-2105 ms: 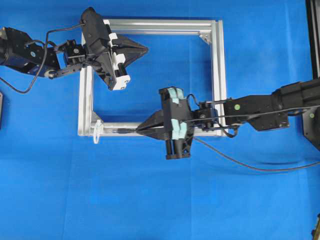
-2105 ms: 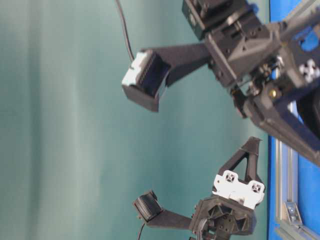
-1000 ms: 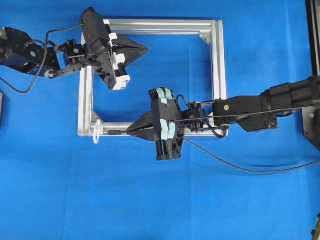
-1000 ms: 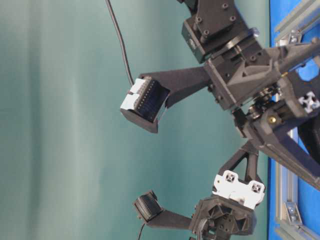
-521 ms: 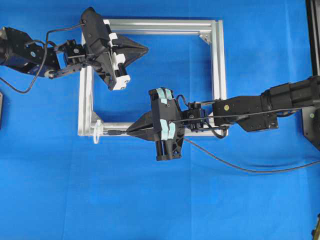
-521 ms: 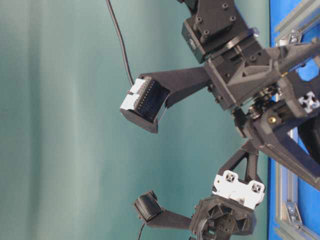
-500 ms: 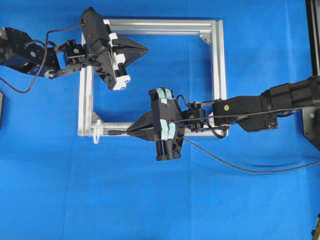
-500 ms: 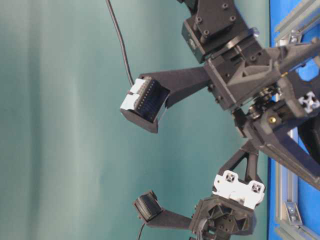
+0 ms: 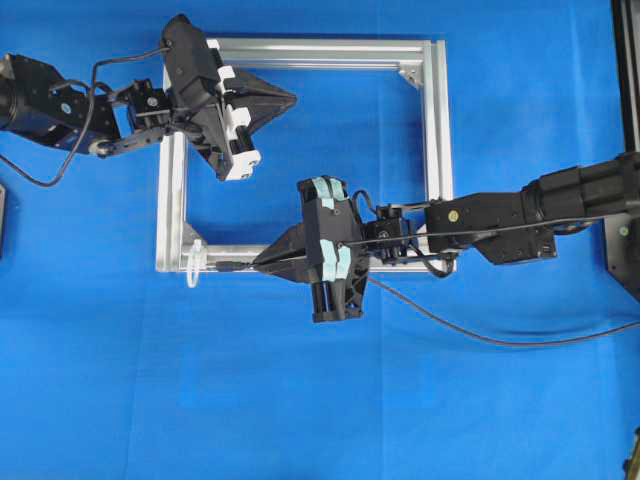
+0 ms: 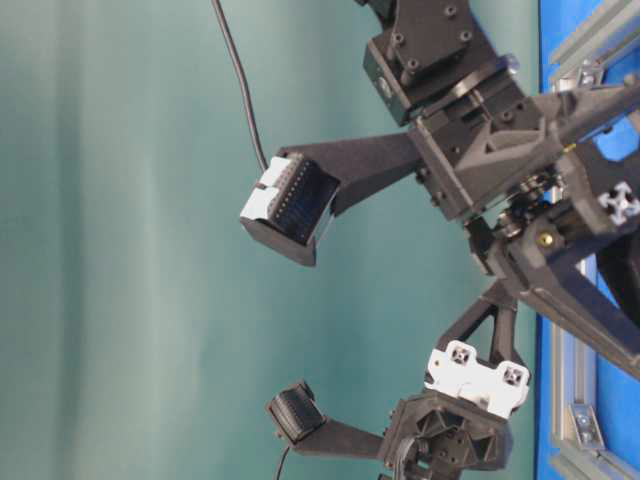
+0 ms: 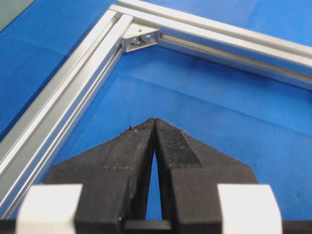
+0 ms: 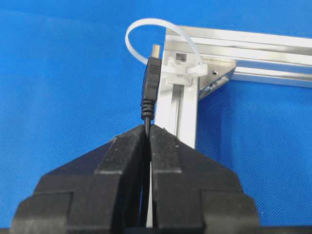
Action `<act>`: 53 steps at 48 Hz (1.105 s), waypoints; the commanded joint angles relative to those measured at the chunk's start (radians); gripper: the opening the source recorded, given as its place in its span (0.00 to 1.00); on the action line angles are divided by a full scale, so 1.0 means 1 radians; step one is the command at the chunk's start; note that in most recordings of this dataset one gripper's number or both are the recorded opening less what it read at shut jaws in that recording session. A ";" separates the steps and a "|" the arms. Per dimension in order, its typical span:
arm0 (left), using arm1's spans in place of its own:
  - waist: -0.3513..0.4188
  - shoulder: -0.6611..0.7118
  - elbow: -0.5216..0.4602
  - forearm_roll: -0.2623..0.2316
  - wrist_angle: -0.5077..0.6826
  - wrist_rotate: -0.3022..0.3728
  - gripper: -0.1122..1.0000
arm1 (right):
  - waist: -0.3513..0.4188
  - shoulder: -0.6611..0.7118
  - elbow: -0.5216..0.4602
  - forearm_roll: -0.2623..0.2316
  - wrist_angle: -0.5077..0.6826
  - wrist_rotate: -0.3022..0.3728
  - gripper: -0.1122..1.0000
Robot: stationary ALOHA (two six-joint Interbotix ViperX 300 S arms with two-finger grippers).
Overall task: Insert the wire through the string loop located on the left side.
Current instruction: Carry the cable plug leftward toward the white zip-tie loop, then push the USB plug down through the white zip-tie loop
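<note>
The wire (image 9: 225, 266) is a thin black cable with a small plug, pinched in my right gripper (image 9: 258, 265), which is shut on it just behind the plug. In the right wrist view the plug (image 12: 151, 80) points at the white string loop (image 12: 141, 25) tied to the frame's corner, and its tip sits at the loop's near strand. From overhead the tip lies just right of the string loop (image 9: 193, 262). My left gripper (image 9: 293, 98) hovers inside the frame's upper left; its fingertips (image 11: 146, 127) are shut on nothing.
The silver aluminium frame (image 9: 436, 150) lies flat on the blue cloth, with a bracket (image 11: 140, 39) in its corner. The wire's slack (image 9: 480, 335) trails right over the gripper and along the right arm. Open cloth lies left of and below the frame.
Over the last two seconds my right gripper carried the wire leftward along the frame's lower bar toward the loop. It has held still for the last second. The left arm has not moved.
</note>
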 commanded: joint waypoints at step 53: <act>-0.006 -0.032 -0.011 0.002 -0.005 0.000 0.10 | -0.003 0.112 -0.184 0.002 0.018 0.000 0.01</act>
